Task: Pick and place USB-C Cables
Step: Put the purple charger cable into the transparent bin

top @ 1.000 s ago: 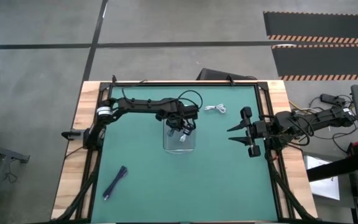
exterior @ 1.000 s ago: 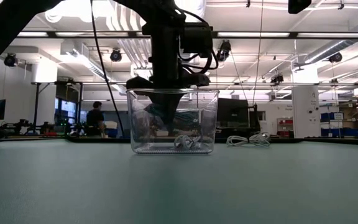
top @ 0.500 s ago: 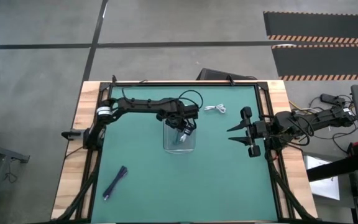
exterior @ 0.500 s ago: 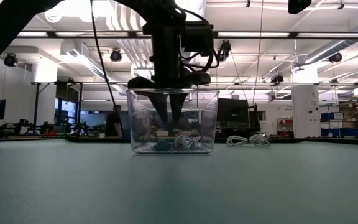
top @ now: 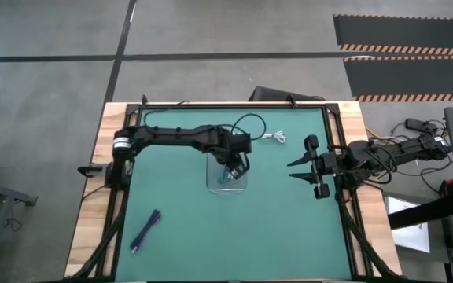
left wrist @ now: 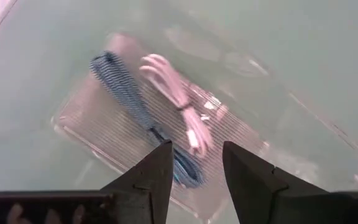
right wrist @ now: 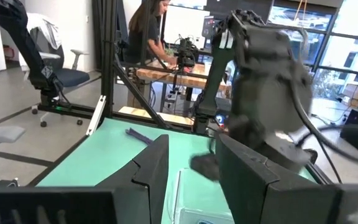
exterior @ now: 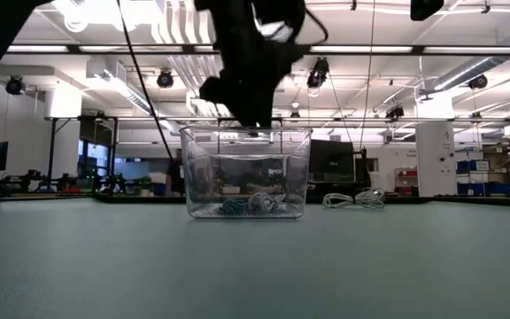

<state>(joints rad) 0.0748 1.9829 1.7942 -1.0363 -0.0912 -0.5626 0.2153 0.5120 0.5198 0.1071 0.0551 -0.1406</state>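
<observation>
The left gripper (top: 232, 167) hangs over the tray (top: 212, 185), fingers parted and empty. A teal cable (left wrist: 135, 111) and a white cable (left wrist: 179, 102) lie inside. On the mat, a second white cable (top: 272, 137) lies at the tray's 1 o'clock and a purple cable (top: 145, 230) at 8 o'clock. It should clear the rim before swinging. The right gripper (top: 292, 170) waits open at 3 o'clock

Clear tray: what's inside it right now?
The clear tray holds two cables: a teal-blue cable and a white cable lying side by side. The left hand, open, hangs above and hides part of the tray floor.
</observation>
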